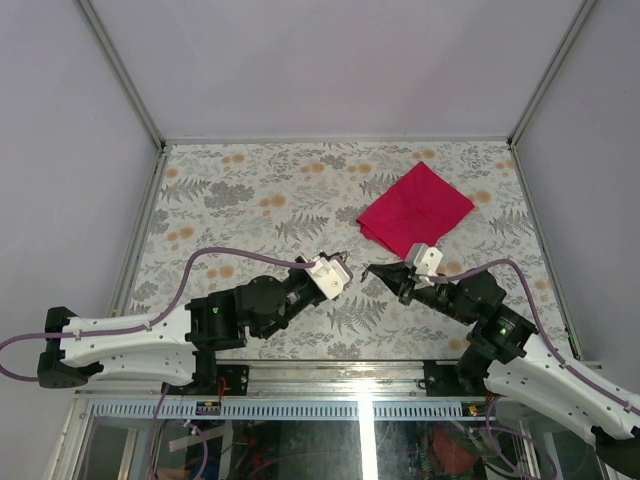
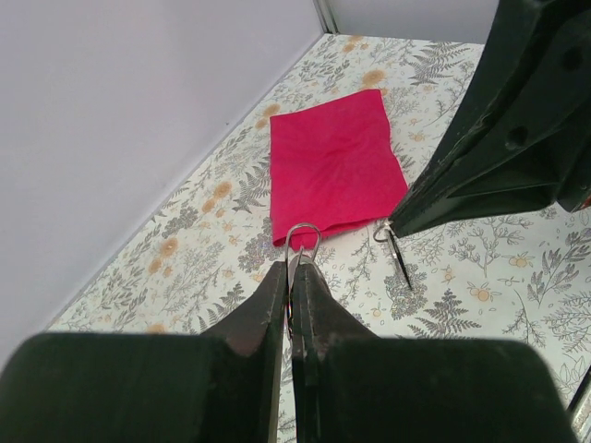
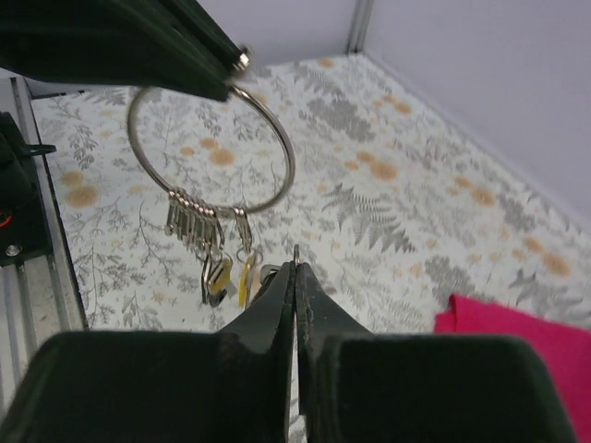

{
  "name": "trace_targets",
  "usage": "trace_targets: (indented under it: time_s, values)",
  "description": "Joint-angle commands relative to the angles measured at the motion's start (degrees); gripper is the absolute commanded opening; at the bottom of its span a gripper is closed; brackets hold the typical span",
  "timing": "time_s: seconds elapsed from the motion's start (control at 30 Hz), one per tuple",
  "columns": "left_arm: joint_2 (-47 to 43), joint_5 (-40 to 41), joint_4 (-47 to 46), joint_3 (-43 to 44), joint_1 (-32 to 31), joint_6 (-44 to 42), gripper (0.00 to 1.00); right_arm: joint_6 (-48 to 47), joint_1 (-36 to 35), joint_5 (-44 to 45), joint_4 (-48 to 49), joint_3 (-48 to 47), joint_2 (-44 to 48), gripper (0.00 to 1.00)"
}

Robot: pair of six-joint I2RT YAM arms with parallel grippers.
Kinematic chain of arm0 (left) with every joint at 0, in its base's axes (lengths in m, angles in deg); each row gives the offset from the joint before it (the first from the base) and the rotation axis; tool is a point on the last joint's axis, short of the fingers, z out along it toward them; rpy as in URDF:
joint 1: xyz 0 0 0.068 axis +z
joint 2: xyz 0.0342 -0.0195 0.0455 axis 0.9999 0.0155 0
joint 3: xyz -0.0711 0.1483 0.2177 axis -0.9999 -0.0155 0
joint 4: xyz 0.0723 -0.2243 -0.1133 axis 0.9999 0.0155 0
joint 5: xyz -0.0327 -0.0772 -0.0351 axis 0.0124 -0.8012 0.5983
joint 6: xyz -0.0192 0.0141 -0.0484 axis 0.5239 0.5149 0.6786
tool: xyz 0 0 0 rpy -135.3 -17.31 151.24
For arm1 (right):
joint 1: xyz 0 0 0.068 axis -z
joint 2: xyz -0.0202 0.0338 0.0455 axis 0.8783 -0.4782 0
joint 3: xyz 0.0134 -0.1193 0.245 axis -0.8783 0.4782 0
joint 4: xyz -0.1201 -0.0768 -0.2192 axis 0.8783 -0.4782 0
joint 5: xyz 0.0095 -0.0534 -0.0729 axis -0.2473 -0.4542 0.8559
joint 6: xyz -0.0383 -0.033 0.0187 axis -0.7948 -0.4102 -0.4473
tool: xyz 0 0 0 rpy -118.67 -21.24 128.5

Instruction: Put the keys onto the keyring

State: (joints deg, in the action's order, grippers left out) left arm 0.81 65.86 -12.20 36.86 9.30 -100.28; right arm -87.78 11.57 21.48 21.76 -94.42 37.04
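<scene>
Left gripper closed, pinching the keyring by its top so the ring hangs free above the floral table; several keys hang on it from small silver clips. Right gripper closed on a single key, a thin dark strip seen edge-on, tip just beside the ring. Both grippers meet mid-table, near the red cloth.

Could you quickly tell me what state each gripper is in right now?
Left gripper: fingers closed, holding the keyring by its rim.
Right gripper: fingers closed, pinching one key.
</scene>
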Motion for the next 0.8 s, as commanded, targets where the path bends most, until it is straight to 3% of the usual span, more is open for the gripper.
trace_targets:
  time_s: [0.0,0.2,0.37,0.77]
  values:
    - [-0.1,0.6,-3.0,2.9,0.3,-0.5,0.0,-10.6,0.2,-6.8,11.8,0.5,1.0,0.0]
    - [0.0,0.5,-2.8,3.2,0.3,0.4,0.0,-17.0,0.3,-11.1,15.8,-0.8,-1.1,0.0]
    - [0.6,1.8,-3.0,4.2,0.3,2.0,0.0,-20.5,0.3,-13.4,12.3,-5.2,-4.3,0.0]
    - [1.3,1.8,-3.8,4.7,0.3,3.8,0.0,-19.6,0.2,-15.4,17.0,-6.4,-4.8,0.0]
